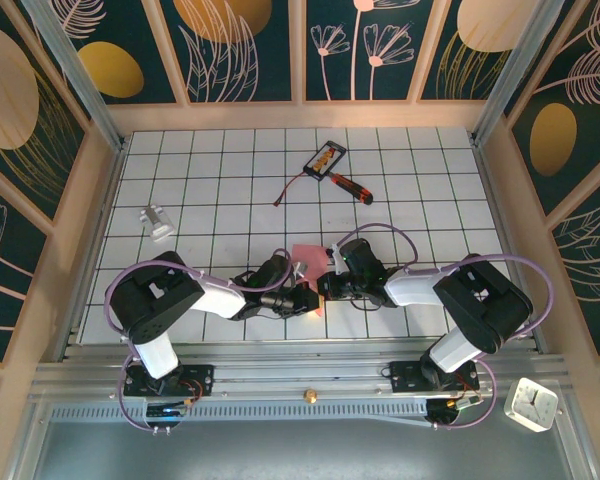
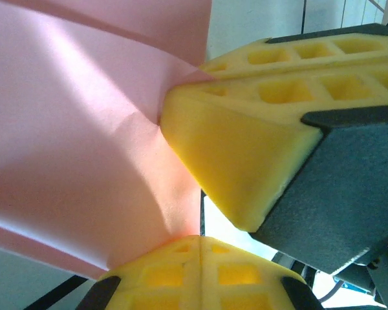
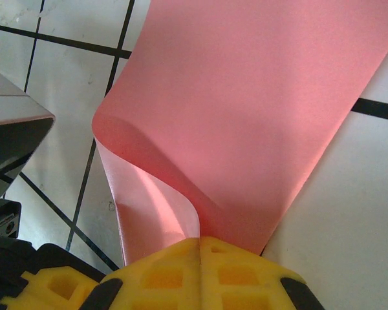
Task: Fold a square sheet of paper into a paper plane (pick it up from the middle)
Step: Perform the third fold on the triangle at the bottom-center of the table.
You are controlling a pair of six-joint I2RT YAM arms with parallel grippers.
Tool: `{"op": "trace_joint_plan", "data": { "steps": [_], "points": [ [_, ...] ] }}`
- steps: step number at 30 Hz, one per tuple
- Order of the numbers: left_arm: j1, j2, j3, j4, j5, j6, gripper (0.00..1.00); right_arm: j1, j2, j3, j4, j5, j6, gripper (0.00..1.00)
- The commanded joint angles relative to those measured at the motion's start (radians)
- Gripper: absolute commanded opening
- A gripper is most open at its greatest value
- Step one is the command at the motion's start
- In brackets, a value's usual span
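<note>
The square sheet of paper (image 1: 306,253) is thin and pink-red, and it is held just above the tiled table between the two arms. In the right wrist view the sheet (image 3: 246,110) curls over on itself in a soft loop. My right gripper (image 3: 200,248) is shut on its near edge. My left gripper (image 2: 200,248) is also shut on the paper (image 2: 77,142), and the right gripper's yellow fingers (image 2: 246,161) press close beside it. From above, the left gripper (image 1: 302,296) and right gripper (image 1: 330,284) nearly touch. No paper plane shape is in view.
A red-handled screwdriver (image 1: 350,186) and a black-and-orange card (image 1: 325,158) lie at the back of the table. A small white object (image 1: 158,222) sits at the left. A white clock (image 1: 531,403) rests off the table at the near right.
</note>
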Motion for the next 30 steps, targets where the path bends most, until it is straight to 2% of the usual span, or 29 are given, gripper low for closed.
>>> {"op": "trace_joint_plan", "data": {
  "steps": [1,17,30],
  "points": [
    [-0.005,0.007,-0.022,-0.033,0.014,0.023,0.0,0.016,0.022,-0.033,-0.122,0.019,-0.006,0.0],
    [-0.049,-0.003,-0.052,0.016,0.056,-0.001,0.0,0.016,0.029,-0.035,-0.124,0.026,0.001,0.0],
    [-0.089,0.001,-0.023,-0.112,0.057,0.029,0.0,0.019,0.028,-0.04,-0.123,0.031,0.004,0.0]
  ]
}}
